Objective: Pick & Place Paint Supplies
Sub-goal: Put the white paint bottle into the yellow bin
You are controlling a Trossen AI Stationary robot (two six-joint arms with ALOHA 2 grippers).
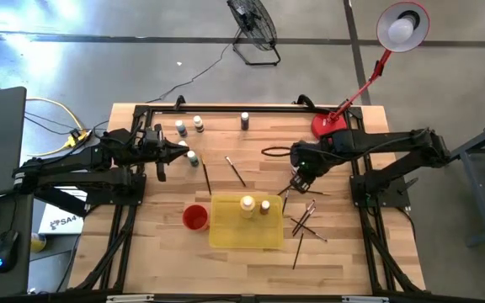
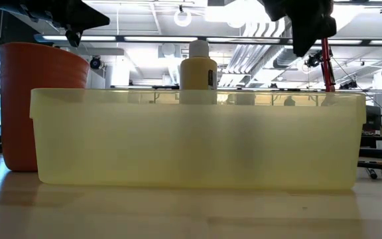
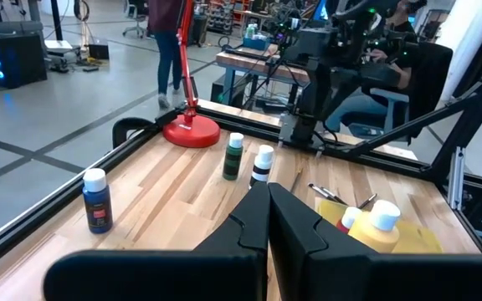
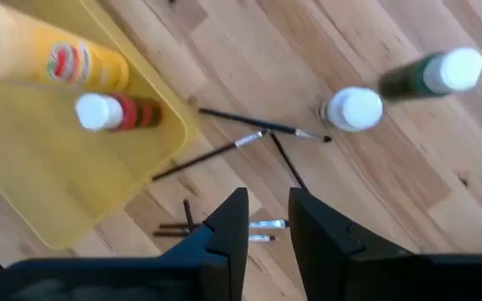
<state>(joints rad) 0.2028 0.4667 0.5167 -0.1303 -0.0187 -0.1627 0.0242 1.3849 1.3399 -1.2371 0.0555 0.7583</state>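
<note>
Your yellow tray (image 1: 226, 236) already holds a large yellow bottle (image 1: 247, 204) and a small red one (image 1: 265, 206). Your right gripper (image 1: 297, 184) hangs just beside the tray over the loose brushes (image 1: 306, 220), fingers nearly together; they pinch no brush yet. This looks like the approach: lift only if a brush comes up, while your left gripper (image 1: 160, 156) waits shut and empty near the far bottles (image 1: 189, 126).

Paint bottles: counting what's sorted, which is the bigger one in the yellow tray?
The yellow bottle, beside the smaller reddish-brown bottle in the yellow tray.

A white box (image 1: 60, 221) beside the table's left edge reads "SA4".
</note>
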